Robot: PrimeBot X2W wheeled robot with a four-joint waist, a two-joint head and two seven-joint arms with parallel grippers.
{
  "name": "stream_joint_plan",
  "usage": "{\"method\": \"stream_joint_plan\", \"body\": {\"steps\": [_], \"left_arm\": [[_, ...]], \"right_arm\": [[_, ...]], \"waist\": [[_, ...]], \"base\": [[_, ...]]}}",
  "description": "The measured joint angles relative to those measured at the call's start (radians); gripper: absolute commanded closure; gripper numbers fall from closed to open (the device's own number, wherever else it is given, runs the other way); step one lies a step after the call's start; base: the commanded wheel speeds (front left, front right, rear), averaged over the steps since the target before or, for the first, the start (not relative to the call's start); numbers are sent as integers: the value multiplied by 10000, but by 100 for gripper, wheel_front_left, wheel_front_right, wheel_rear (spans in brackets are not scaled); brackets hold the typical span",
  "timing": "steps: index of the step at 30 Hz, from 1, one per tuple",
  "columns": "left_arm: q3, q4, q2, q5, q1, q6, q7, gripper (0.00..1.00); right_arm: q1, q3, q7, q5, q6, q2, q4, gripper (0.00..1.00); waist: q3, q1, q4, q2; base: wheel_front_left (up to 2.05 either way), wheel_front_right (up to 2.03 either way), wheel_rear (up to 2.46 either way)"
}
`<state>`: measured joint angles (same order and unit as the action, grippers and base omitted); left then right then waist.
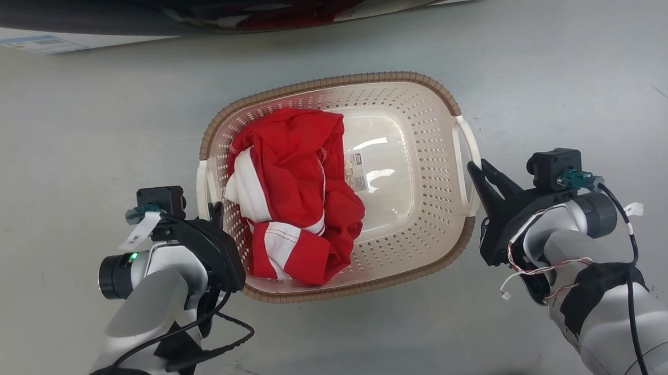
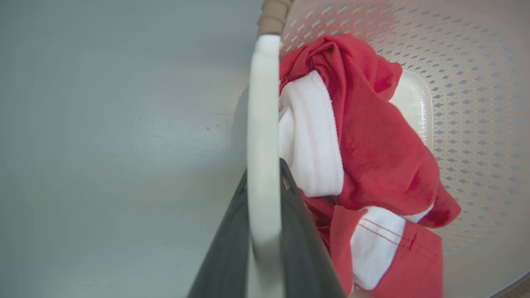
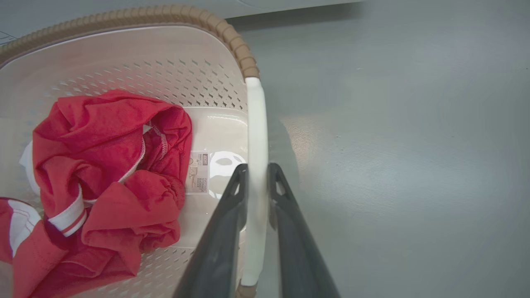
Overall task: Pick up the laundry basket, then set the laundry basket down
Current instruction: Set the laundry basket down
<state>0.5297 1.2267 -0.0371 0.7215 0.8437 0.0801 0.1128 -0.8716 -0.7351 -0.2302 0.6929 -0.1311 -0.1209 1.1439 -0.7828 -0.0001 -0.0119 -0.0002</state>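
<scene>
Left gripper (image 1: 216, 208) and right gripper (image 1: 478, 171) each pinch a white side handle of the laundry basket (image 1: 423, 148).
The basket lies between the two arms on the grey floor (image 1: 533, 57). A crumpled red-and-white garment (image 1: 293, 172) fills its left half, beside the label (image 1: 359, 172) on the bare bottom.

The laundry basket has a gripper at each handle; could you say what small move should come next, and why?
Probably opening both grippers to let go of the handles. The left gripper and right gripper each have fingers flanking a white handle of the laundry basket, and the basket is set down on the floor, so it no longer needs holding.
</scene>
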Motion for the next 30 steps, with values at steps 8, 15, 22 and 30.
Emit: {"method": "stream_joint_plan", "body": {"steps": [8,15,22,30], "left_arm": [[138,-19,-12,17,-3,0,82,100],[395,-161,-52,136,-12,31,77,35],[660,-416,48,159,-12,171,127,0],[825,-479,36,407,-154,150,211,0]], "right_arm": [[-1,-117,-12,69,0,-4,4,100],[-5,-479,-29,90,0,-58,-96,0],[-6,-744,-46,-12,0,-67,-134,0],[12,-800,-88,23,0,-84,-19,0]], "waist": [[8,0,2,0],[35,1,-8,1],[84,1,-22,2],[339,1,-16,2]], "base": [[0,0,0],[0,0,0],[0,0,0],[0,0,0]]}}
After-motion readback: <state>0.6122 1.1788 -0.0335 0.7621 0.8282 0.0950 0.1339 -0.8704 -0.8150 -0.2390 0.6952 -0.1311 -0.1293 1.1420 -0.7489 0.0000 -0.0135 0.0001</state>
